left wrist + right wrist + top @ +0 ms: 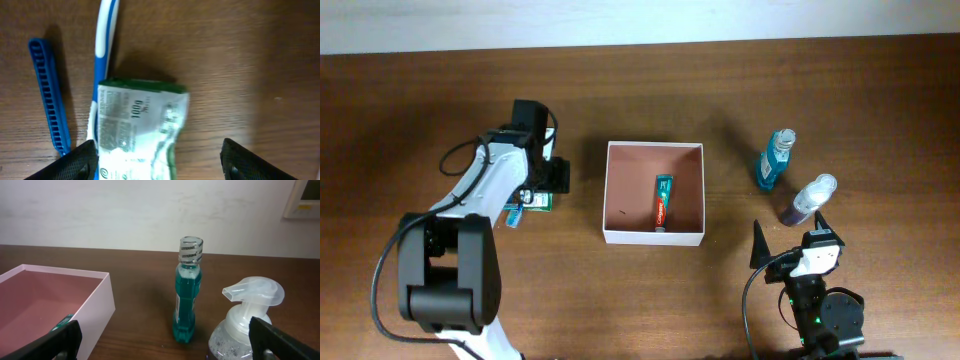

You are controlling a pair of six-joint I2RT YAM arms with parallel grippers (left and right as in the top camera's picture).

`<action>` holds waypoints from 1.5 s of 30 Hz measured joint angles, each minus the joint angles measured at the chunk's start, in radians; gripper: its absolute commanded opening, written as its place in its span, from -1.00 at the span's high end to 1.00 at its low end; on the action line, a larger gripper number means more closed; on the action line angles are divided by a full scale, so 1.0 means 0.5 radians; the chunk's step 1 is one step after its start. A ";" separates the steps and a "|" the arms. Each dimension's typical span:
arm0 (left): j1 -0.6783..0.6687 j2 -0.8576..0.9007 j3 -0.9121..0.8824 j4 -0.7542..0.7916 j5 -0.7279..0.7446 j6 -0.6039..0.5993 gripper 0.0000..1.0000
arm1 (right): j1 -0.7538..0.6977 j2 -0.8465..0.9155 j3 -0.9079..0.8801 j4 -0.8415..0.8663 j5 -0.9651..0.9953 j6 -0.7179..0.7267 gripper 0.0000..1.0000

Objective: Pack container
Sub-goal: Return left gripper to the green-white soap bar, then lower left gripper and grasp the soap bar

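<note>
Tabletop of dark wood (650, 90) seen from above, with 2 robot arms at its near edge. The container (654, 237), a shallow square box with white walls and a pinkish-brown floor, sits in the middle of the table between the arms, its top uncovered. 1 toothpaste tube (663, 200) lies inside it, toward the right wall. To the left of the container, well apart from it, the left gripper (160, 162) hangs over a crumpled green and white packet (140, 135); its 2 black fingers (75, 162) are spread wide on either side of the packet and grasp nothing. Just beside the packet lies a blue and white toothbrush (106, 40), partly under it, and a blue comb (47, 95) lies alongside, a little apart. To the right of the container a teal mouthwash bottle (187, 305) stands upright, and a clear foam pump bottle (250, 315) stands near it, closer to the right arm. The right gripper (164, 330) points toward these 2 bottles, its fingers spread wide and released, holding nothing.
</note>
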 measured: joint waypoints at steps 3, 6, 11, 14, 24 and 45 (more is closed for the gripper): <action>0.048 0.069 -0.002 0.001 0.000 0.000 -0.60 | 0.000 -0.001 0.000 0.000 0.000 -0.001 -0.97; 0.072 0.122 -0.010 0.000 0.000 0.001 -0.41 | 0.000 -0.001 0.000 0.000 0.000 -0.002 -0.97; 0.072 0.130 -0.011 0.001 0.069 0.009 -0.27 | 0.000 -0.001 0.000 0.000 0.000 -0.002 -0.97; 0.072 0.130 -0.008 -0.013 0.124 0.009 -0.25 | 0.000 -0.001 0.000 0.000 0.000 -0.002 -0.97; 0.072 0.130 0.150 -0.171 0.164 0.009 -0.27 | 0.000 -0.001 0.000 0.000 0.000 0.000 -0.97; -0.038 0.130 0.175 -0.168 0.189 -0.045 -0.34 | 0.000 0.000 0.000 0.000 0.000 -0.002 -0.97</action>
